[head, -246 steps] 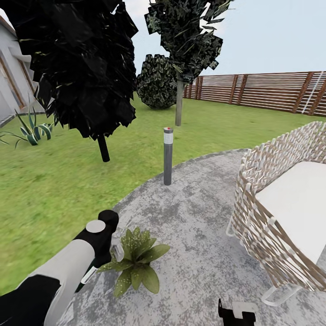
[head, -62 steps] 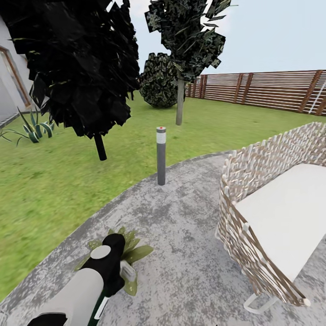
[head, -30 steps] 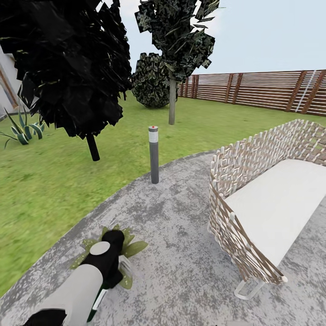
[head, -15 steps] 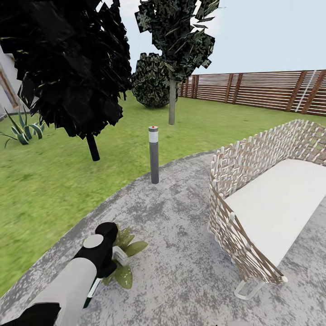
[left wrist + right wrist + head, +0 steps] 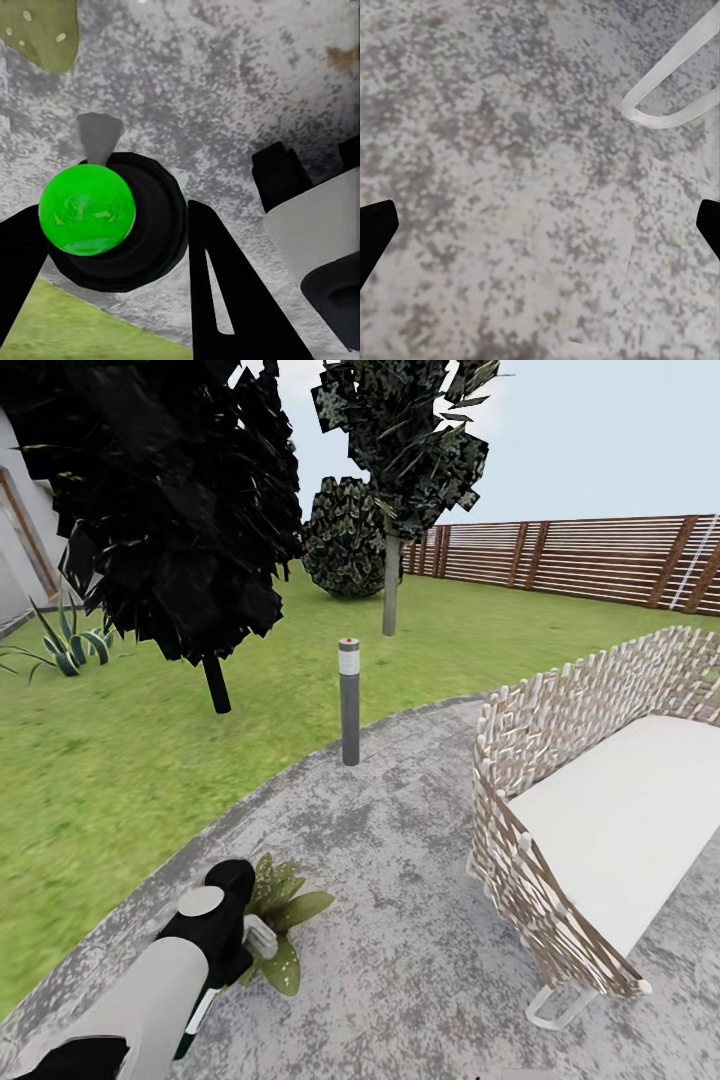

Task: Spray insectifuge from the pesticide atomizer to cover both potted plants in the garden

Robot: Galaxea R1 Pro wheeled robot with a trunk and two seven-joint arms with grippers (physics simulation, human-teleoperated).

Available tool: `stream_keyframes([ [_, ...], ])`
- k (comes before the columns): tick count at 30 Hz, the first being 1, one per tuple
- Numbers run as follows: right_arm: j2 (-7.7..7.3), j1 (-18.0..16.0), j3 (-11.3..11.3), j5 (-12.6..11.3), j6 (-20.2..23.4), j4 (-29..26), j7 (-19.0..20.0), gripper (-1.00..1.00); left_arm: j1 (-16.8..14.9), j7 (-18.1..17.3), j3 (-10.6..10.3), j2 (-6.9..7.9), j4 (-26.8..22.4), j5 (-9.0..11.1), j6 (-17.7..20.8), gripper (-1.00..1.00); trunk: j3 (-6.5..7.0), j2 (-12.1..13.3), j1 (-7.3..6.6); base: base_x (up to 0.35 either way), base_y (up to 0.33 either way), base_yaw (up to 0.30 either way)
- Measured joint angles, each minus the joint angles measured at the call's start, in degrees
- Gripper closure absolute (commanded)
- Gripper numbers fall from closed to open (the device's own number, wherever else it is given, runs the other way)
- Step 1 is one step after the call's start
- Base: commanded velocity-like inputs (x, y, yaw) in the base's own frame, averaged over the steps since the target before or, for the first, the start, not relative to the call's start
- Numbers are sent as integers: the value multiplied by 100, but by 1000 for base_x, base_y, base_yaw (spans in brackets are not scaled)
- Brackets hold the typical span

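Left gripper: my left gripper (image 5: 112, 247) is clamped on the slim dark green spray bottle (image 5: 112, 221); in the left wrist view its black fingers (image 5: 225, 292) sit on either side of the bottle's dark round body, which is seen end-on with a bright green disc at its middle and a pale grey nozzle sticking out from it.

Bottle in head view: I see a strip of dark green with a white label (image 5: 200, 1010) just under my white and black left forearm (image 5: 170, 990), and the pale trigger head (image 5: 260, 938) beside the wrist.

Potted plant: a small rosette of broad pointed green leaves (image 5: 285, 905) sits on the paving, right beside the bottle's trigger head, partly hidden by my left wrist. I cannot make out its pot. One speckled leaf (image 5: 45, 34) shows in a corner of the left wrist view.

Right gripper: my right gripper (image 5: 540, 232) is spread wide, with only its two black fingertips (image 5: 375, 229) showing at opposite edges of the right wrist view, nothing between them but paving.

Ground: the round mottled grey paved patio (image 5: 420, 920) lies under both arms, with green lawn (image 5: 100, 760) around it.

Surroundings: a tall grey bollard lamp (image 5: 349, 702) stands at the patio's edge; a woven wicker bench with a white cushion (image 5: 600, 830) sits on the patio to my right, and a pale curved leg (image 5: 675, 82) shows in the right wrist view. Dark-leaved trees (image 5: 170, 510) and a brown slatted wooden fence (image 5: 600, 560) stand beyond.
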Motion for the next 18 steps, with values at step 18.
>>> stream_keyframes([
  [18,-2,0,1,0,0,3,-7,-100,386,343,-3,-152,-105,-15,5,100,0,0,0,0,-38,0],
])
